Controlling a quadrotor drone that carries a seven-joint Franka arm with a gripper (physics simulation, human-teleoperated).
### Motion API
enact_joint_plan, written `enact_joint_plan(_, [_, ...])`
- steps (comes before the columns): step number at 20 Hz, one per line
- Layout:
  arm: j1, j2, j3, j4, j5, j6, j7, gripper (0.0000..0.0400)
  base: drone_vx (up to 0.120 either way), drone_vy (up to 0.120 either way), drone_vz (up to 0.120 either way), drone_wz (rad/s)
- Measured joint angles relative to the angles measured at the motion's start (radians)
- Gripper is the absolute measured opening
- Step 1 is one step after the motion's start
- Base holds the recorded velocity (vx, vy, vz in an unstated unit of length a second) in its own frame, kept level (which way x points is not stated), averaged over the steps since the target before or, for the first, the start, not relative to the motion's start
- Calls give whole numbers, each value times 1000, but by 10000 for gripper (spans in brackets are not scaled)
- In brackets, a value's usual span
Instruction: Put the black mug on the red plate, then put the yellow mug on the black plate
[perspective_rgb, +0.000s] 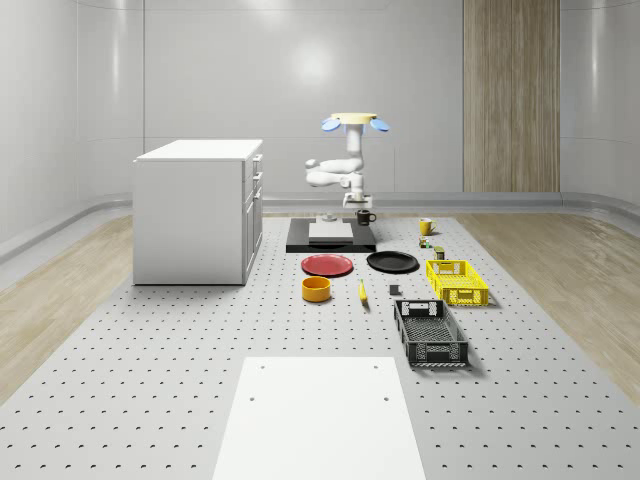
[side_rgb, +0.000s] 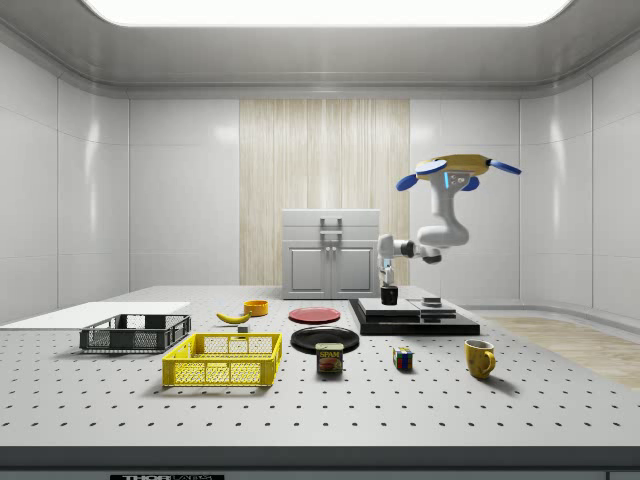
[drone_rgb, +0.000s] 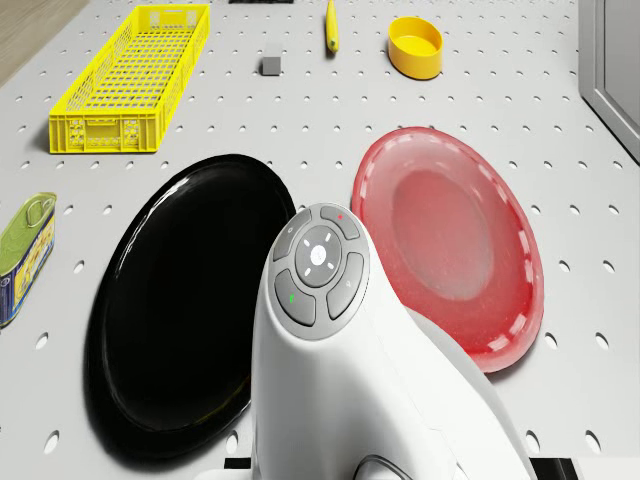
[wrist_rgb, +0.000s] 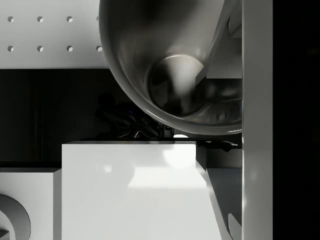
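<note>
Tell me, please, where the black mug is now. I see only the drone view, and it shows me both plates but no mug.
Observer: The black mug is held in the gripper above the black platform, beyond the black plate in the whole-scene view.
Operator: Where are the drone and the gripper?
Observer: The drone hovers over the platform, and the gripper holds the black mug.
Operator: And the yellow mug?
Observer: The yellow mug stands on the table, at the whole-scene view's right of the black mug, apart from both plates.
</note>
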Motion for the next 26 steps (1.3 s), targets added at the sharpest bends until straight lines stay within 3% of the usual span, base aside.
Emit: enact_joint_plan(26, [-13, -41, 8, 2, 18, 38, 10, 110, 120, -120, 0, 0])
